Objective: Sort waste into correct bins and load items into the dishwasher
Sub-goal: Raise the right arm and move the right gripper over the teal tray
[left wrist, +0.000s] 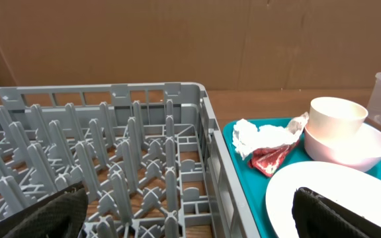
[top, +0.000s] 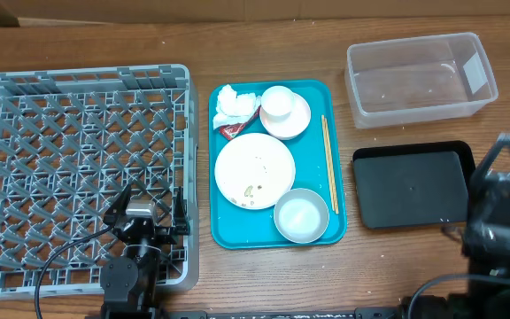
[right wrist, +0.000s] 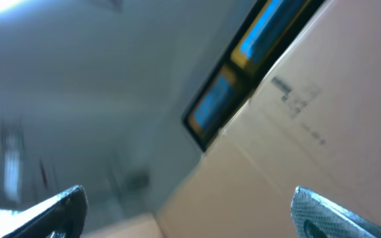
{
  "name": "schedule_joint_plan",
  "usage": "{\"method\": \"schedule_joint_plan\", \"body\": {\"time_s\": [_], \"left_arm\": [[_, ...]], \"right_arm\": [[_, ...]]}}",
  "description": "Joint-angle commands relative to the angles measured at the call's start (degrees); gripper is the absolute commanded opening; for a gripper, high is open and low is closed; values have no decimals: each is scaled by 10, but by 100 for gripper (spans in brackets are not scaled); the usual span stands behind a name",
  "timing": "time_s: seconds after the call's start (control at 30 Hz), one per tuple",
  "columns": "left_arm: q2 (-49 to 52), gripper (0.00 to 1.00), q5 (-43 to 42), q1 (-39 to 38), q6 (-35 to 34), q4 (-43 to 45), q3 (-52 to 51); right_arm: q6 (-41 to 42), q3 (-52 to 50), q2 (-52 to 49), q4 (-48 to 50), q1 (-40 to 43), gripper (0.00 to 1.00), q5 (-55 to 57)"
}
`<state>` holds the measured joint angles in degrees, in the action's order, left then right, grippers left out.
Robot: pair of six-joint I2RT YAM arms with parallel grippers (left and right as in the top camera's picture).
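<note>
Grey rack (top: 60, 133) partly hidden by left gripper (top: 149, 211) (spread) | right gripper (right wrist: 190, 211) spread, view blurred

My left arm (top: 129, 279) is matte black, built of rounded housings. The left claw (top: 146, 214) has two black fingers (left wrist: 51, 215) with a finely grained, rubbery-looking face and blunt, rounded tips. Between the roots of those fingers sits a small silver-grey block (top: 140, 210). A thin black cable (top: 60, 254) arcs out from behind the claw. My right arm (top: 494, 235) is black too and looks bulkier, with a second cable (top: 423, 283), also black, curling behind it. The right claw (right wrist: 187, 215) shows grey fingers (right wrist: 55, 211), speckled and blurred.
</note>
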<state>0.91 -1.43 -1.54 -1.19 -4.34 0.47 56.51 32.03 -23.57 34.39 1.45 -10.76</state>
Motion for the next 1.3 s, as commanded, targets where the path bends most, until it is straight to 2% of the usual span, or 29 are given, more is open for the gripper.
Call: {"method": "schedule_joint_plan", "body": {"time_s": [0.0,0.17,0.3,0.4,0.6,0.67,0.8,1.03,1.17,1.27], "left_arm": [[-5,100,0,-7,-5,-1,-2],[-5,100,0,-7,-5,-1,-2],[-5,100,0,-7,-5,-1,-2],[-5,100,0,-7,-5,-1,-2],[-5,100,0,-7,-5,-1,-2],[-5,100,0,-7,-5,-1,-2],[-5,100,0,-7,-5,-1,-2],[-5,100,0,-7,-5,-1,-2],[-5,100,0,-7,-5,-1,-2],[-5,100,0,-7,-5,-1,-2]], "right_arm": [[-147,118,-112,-66,1,100,-142],[-240,355,-317,-331,-3,100,-228],[-347,549,-470,-539,-46,100,-237],[-435,683,-579,-675,-118,100,-190],[-506,811,-719,-846,-239,100,-11],[-508,820,-753,-876,-263,100,31],[-507,820,-807,-897,-290,100,24],[-506,811,-830,-885,-311,100,-111],[-505,785,-830,-860,-313,100,-87],[-475,759,-833,-851,-313,100,-20]]}}
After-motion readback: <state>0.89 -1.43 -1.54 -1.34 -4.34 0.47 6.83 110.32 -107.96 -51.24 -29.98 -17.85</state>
